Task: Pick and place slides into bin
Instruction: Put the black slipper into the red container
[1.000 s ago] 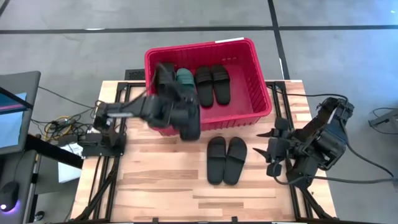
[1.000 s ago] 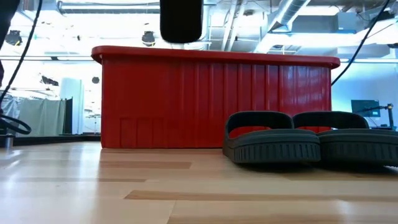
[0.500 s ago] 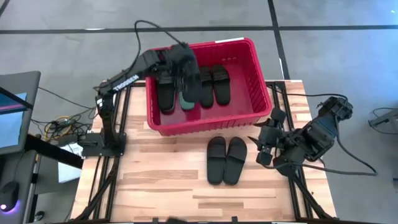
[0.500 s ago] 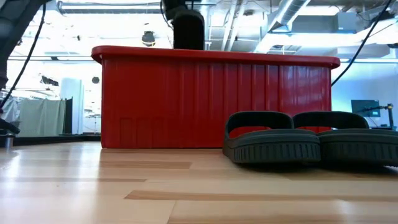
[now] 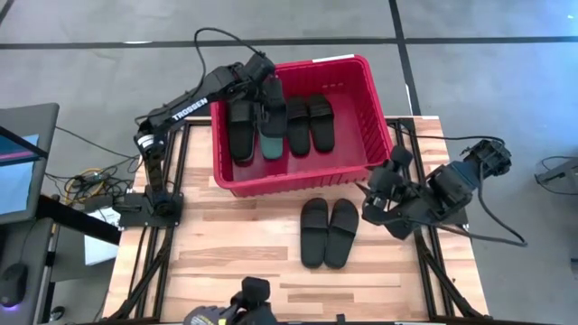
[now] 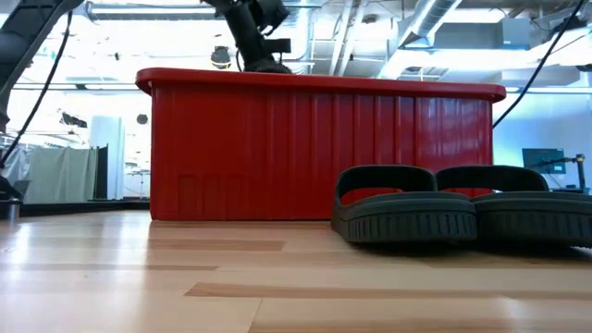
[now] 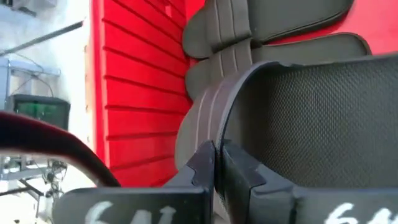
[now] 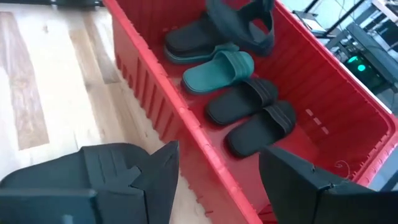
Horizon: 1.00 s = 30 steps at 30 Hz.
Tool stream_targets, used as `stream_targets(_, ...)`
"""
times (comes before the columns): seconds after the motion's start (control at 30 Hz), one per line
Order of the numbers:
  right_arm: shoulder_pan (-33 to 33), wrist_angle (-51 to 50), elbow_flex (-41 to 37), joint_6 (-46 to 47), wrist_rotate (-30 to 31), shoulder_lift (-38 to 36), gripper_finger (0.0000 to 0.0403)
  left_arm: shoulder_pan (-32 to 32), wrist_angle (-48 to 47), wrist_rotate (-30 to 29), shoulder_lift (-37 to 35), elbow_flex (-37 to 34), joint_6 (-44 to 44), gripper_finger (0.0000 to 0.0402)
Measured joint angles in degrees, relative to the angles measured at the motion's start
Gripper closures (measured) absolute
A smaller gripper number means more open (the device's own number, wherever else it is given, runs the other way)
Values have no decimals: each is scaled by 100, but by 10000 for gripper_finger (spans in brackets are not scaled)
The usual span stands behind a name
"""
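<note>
The red bin (image 5: 379,135) stands at the table's far middle. In it lie a black slide (image 5: 239,131), a green slide (image 5: 271,144) and a black pair (image 5: 309,122). My left gripper (image 5: 265,83) is over the bin's far left part, shut on a dark slide (image 8: 239,22). Another black pair (image 5: 328,232) lies sole down on the table in front of the bin and also shows in the low view (image 6: 462,208). My right gripper (image 5: 370,203) is open and empty just right of that pair, pointing toward the bin. My left gripper (image 7: 217,155) pinches the dark slide by its strap's edge (image 7: 225,121) between its two fingers. The slide hangs tilted below the gripper. It is lifted clear above the slides that lie in the bin (image 8: 249,68).
The left arm (image 5: 181,113) reaches from its base at the table's left across the bin's left wall. Bare wood (image 5: 235,253) lies left of and in front of the table pair. A dark object (image 5: 244,302) shows at the table's near edge.
My left gripper has carried the dark slide from above the bin's near wall toward the far edge, over the bin's left part, and down toward the slides inside. My right gripper has moved toward the table's far side, closer to the bin.
</note>
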Motion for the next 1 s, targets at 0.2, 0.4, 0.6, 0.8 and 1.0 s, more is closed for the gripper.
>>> stream_targets(0.2,-153,0,0,-2,-11,1,196,145,524,112,8,-535,109,401)
stream_targets(0.4,-223,0,0,-2,-11,1,196,309,918,99,0,-958,208,401)
stream_targets(0.6,-222,0,0,-2,-11,2,196,460,1370,174,1,-1282,197,401)
stream_targets(0.8,-222,0,0,-2,-11,2,196,517,1732,144,0,-1524,152,401)
stream_targets(1.0,-222,0,0,-2,-11,2,196,567,1817,47,2,-1631,152,401)
